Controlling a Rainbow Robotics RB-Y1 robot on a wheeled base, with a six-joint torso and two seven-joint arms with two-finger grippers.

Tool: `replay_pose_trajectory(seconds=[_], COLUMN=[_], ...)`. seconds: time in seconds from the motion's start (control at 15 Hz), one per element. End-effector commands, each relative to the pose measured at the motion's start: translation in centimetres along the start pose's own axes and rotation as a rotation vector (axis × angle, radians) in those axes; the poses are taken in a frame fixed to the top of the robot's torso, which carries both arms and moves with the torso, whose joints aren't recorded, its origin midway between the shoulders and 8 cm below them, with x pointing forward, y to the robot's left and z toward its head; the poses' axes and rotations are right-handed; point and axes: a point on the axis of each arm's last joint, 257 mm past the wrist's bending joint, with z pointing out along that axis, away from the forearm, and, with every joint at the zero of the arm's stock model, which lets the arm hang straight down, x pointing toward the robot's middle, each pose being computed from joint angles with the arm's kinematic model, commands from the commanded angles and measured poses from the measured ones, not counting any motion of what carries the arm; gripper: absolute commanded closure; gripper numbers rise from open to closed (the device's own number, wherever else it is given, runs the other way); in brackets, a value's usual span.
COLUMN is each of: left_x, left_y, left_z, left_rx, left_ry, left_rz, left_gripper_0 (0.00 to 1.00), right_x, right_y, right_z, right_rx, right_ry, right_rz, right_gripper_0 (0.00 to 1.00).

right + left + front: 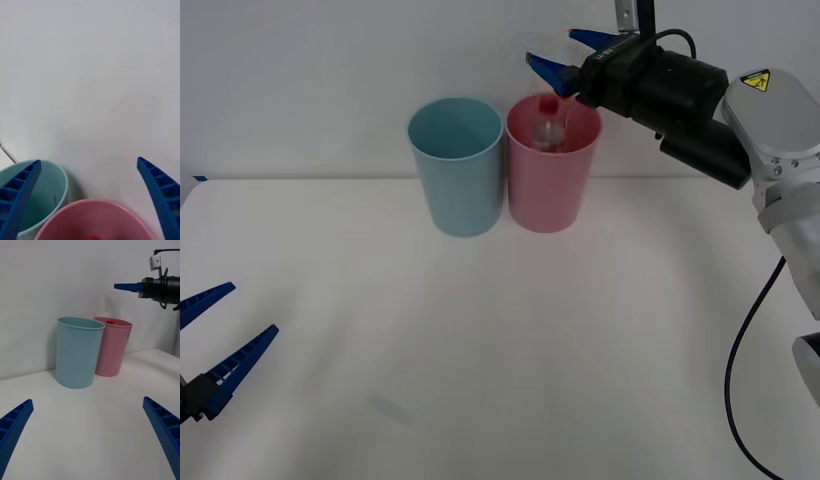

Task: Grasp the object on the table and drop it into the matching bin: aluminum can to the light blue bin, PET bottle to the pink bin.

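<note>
The PET bottle [548,125], clear with a red cap, stands upright in the mouth of the pink bin [550,185], its cap level with the rim and nothing holding it. My right gripper [552,50] hangs open just above that bin, fingers spread and apart from the bottle. In the right wrist view the open gripper [88,161] frames the pink bin [93,213], with a speck of red cap [93,237] at the picture's edge. The light blue bin [456,165] stands touching the pink one on its left. My left gripper [250,310] is held open well above the table's left edge.
Both bins stand at the far side of the white table [530,350], close to a plain white wall. The left wrist view shows the light blue bin [78,352], the pink bin [112,348] and the right gripper [125,287] above them.
</note>
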Motion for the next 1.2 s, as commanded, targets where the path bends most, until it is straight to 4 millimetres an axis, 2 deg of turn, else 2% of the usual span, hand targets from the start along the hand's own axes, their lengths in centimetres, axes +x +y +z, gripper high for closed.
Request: replay_pose_trajectory(seconds=[0.07,0.33,0.47,0.8,1.07,1.2], left_x=[0.0,0.0,0.0,0.0,0.0,0.0], left_y=[0.0,0.0,0.0,0.0,0.0,0.0], left_z=[0.0,0.0,0.0,0.0,0.0,0.0], left_rx=[0.0,0.0,0.0,0.0,0.0,0.0], left_ry=[0.0,0.0,0.0,0.0,0.0,0.0], left_rz=[0.0,0.0,0.0,0.0,0.0,0.0], left_gripper_0=[0.0,0.0,0.0,0.0,0.0,0.0], right_x=[-0.7,-1.0,-0.9,1.0,3.6,4.8], right_y=[0.6,3.2,4.4,6.7,9.2,10.0], right_z=[0.1,-1.0,-2.6,-8.2,-13.5,-15.8], right_rx=[-0.015,-0.074,-0.092,-0.128,-0.154,-0.156], right_ry=[-0.017,-0.047,-0.065,-0.073,-0.05,-0.051], right_rz=[0.004,0.013,0.01,0.014,0.016,-0.04], right_gripper_0=[0.0,0.0,0.0,0.0,0.0,0.0])
